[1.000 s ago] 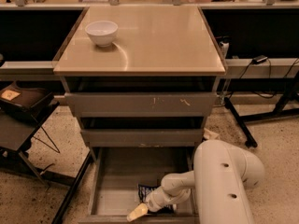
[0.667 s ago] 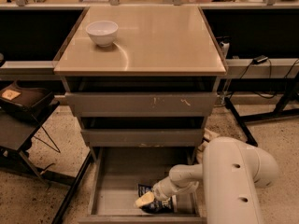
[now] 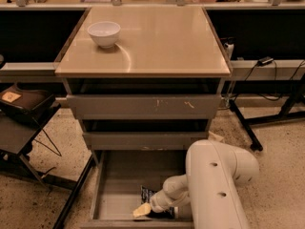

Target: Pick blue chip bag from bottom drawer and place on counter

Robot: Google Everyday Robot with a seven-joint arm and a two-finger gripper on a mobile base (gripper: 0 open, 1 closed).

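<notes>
The bottom drawer [image 3: 116, 190] is pulled out at the foot of the grey cabinet. The blue chip bag [image 3: 148, 195] lies on its grey floor near the front right, dark with white lettering and partly hidden by my arm. My gripper [image 3: 142, 210] reaches down into the drawer and sits at the bag's front edge, its tan tip touching or just over the bag. The white arm [image 3: 214, 185] covers the drawer's right side. The tan counter [image 3: 157, 42] tops the cabinet.
A white bowl [image 3: 104, 33] stands at the counter's back left. Two narrower grey drawers [image 3: 143, 106] sit slightly open above the bottom one. A dark side table [image 3: 24, 123] stands to the left. Cables and a black stand leg [image 3: 243, 123] lie to the right.
My gripper has barely moved, only slightly lower, its tip still at the bag's front-left edge. The arm's big link has swung a little. The bag has not moved.
</notes>
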